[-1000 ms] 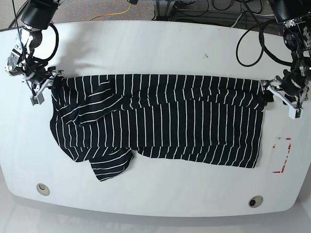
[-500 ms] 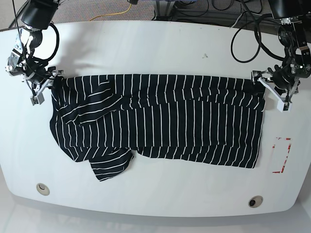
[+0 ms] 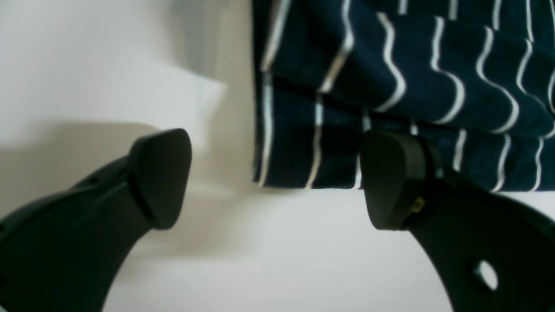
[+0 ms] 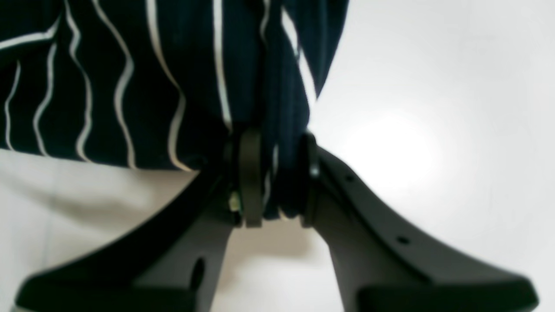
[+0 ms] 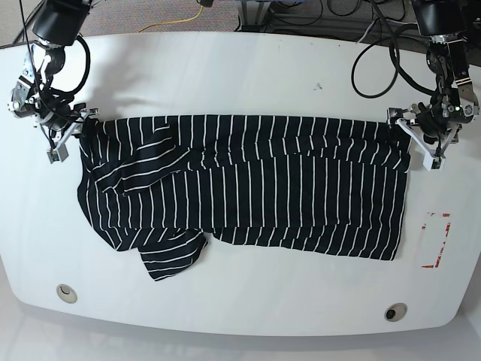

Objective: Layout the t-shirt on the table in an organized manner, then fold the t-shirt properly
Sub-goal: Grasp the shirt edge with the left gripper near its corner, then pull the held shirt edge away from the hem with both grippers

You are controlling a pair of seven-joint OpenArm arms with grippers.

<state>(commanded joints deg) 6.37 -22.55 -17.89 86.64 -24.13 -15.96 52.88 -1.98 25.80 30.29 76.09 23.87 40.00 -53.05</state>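
Though clamped right (image 4: 273,182), t-shirt (image 5: 248,188) (corner) between parted left fingers (image 3: 162,177).

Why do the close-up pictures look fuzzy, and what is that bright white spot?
Left wrist view: the open black left gripper is blurred, too near the lens; the dark striped t-shirt is soft too. Right wrist view: glare on the glossy white table makes the bright spot; the right gripper, pinching fabric, is fuzzy. Base view: sharp, with curved table edges.

your left gripper (image 5: 415,139) has stayed at the shirt's (image 5: 248,188) corner, its jaws spread wide at the hem.
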